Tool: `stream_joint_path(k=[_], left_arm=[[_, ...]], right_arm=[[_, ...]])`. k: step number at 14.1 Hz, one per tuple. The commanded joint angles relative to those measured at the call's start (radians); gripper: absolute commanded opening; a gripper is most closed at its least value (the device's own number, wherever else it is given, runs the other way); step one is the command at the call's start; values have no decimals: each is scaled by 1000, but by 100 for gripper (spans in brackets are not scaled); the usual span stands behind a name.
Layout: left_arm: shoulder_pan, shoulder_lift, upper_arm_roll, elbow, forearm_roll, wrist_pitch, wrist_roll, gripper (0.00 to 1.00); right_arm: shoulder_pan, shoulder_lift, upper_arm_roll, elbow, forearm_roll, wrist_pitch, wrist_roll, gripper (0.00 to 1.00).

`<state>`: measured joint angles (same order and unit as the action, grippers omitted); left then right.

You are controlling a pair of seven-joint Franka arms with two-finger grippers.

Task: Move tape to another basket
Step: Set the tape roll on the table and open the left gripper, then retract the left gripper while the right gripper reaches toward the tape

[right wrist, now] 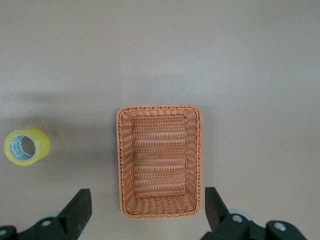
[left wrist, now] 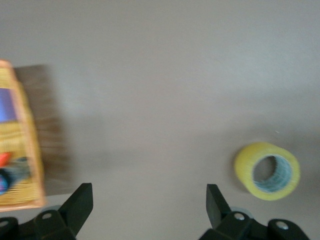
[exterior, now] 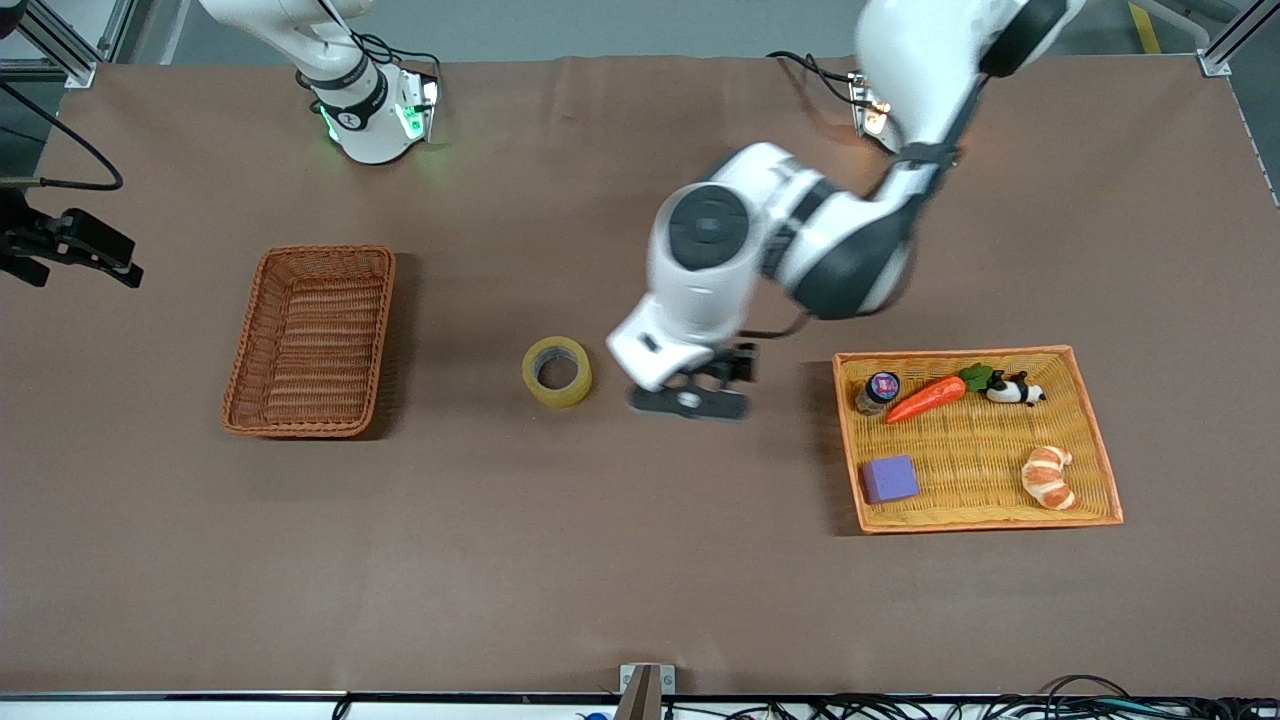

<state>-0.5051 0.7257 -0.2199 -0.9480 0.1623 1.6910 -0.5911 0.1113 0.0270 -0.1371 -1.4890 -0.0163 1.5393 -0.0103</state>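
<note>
The tape (exterior: 556,372), a yellowish roll with a grey core, lies flat on the brown table between the two baskets. It also shows in the left wrist view (left wrist: 267,171) and the right wrist view (right wrist: 27,146). The reddish-brown wicker basket (exterior: 311,341) stands empty toward the right arm's end and shows in the right wrist view (right wrist: 160,161). My left gripper (exterior: 712,386) is open and empty, at mid-height over bare table beside the tape, on the yellow tray's side (left wrist: 149,186). My right gripper (right wrist: 147,191) is open and empty, high over the basket's end nearest the bases.
A flat yellow woven tray with an orange rim (exterior: 960,352) lies toward the left arm's end. It holds a carrot (exterior: 926,398), a panda toy (exterior: 1015,389), a croissant (exterior: 1049,477), a purple block (exterior: 890,478) and a small jar (exterior: 879,390).
</note>
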Motion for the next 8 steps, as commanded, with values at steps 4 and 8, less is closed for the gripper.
stream_joint_path(k=[4,8], left_arm=[[310,-209,-100,-199,-6,7,163,100],[362,-305,-11,-259,-30,9,278,100]], right_arm=[[57,-13,4,-10,15,7,12,100],[167,40,4,-33,18,51,188,100]])
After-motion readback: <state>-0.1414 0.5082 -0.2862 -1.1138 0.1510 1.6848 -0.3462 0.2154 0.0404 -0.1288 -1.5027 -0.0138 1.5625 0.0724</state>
